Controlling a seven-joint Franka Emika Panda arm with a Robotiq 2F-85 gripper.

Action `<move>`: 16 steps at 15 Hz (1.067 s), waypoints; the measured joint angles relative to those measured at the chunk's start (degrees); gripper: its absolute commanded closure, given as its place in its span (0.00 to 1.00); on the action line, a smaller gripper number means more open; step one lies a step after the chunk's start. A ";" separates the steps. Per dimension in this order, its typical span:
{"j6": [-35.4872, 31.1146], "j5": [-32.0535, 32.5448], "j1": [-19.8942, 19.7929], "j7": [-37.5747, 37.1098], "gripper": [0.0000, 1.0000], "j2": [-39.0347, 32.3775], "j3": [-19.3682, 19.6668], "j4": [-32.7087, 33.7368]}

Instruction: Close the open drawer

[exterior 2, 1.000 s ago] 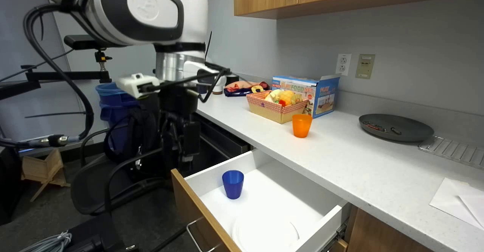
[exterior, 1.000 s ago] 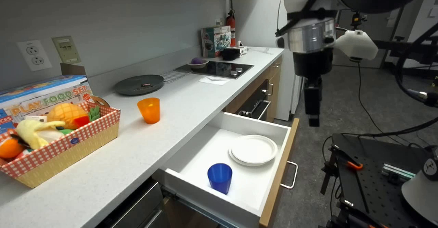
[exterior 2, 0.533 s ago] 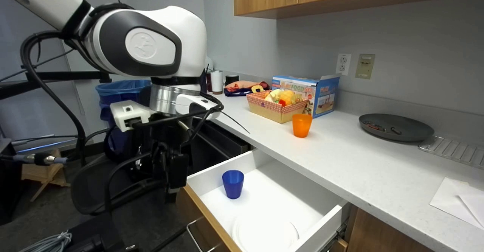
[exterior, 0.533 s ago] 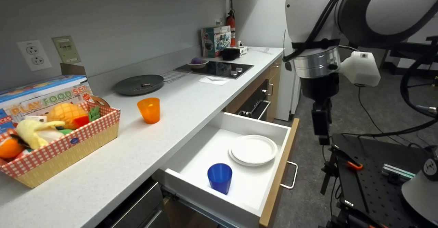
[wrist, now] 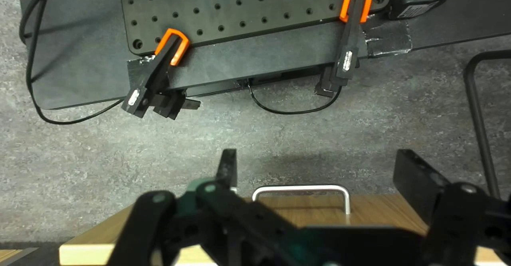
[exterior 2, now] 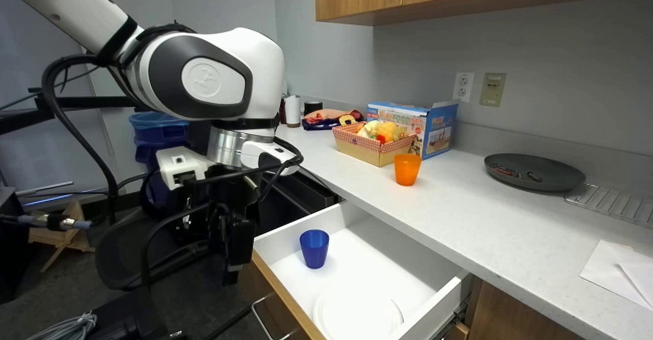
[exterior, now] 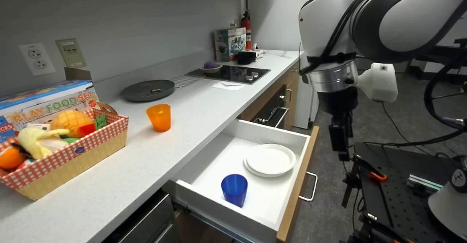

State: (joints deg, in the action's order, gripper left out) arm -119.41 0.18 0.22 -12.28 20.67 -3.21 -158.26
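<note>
Drawer (exterior: 266, 195): pulled out from under the surface (exterior: 197, 119), white inside, wood front panel (exterior: 300, 184) well apart from the surface's edge; seen in both exterior views.
Handle (wrist: 301, 187): slim metal bar on the panel's outer face.
Drawer contents, cup: blue cup (exterior: 234, 190), upright on the drawer floor, near one end wall.
Drawer contents, plates: white plates (exterior: 271, 159), stacked flat toward the opposite end wall, apart from the cup.
Claw (wrist: 318, 164): released, fingers (wrist: 417, 178) spread wide; hangs pointing down on the outer side of the front panel, apart from it in an exterior view.
Orange cup (exterior: 159, 118): upright on the surface; inside hidden.
Basket (exterior: 84, 161): checked rim, straw-coloured sides, near the orange cup; holds toy food, incl. banana (exterior: 33, 142), pineapple (exterior: 69, 122), orange fruit (exterior: 11, 159).
Box (exterior: 51, 106): printed "PLAY FOOD SET", just behind the basket; contents hidden.
Dark dish (exterior 2: 556, 171): round, shallow, on the surface by the wall; small items (exterior 2: 533, 176) in it, too small to name.
Bowl (exterior: 217, 69): pale, at the cooktop's (exterior: 233, 74) edge; purple item (exterior: 210, 65) in it.
Blue bin (exterior 2: 158, 136): on the far side of the arm in an exterior view; contents hidden.
</note>
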 measured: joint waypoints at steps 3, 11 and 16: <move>0.00 0.00 0.00 0.00 0.00 0.01 0.00 0.01; -2.83 -0.25 1.27 0.04 0.00 -4.56 -1.38 1.56; -8.20 -1.58 3.51 0.07 0.00 -12.35 -2.71 3.54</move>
State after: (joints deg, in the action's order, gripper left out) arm -127.61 -1.39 3.73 -12.21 8.32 -5.92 -154.72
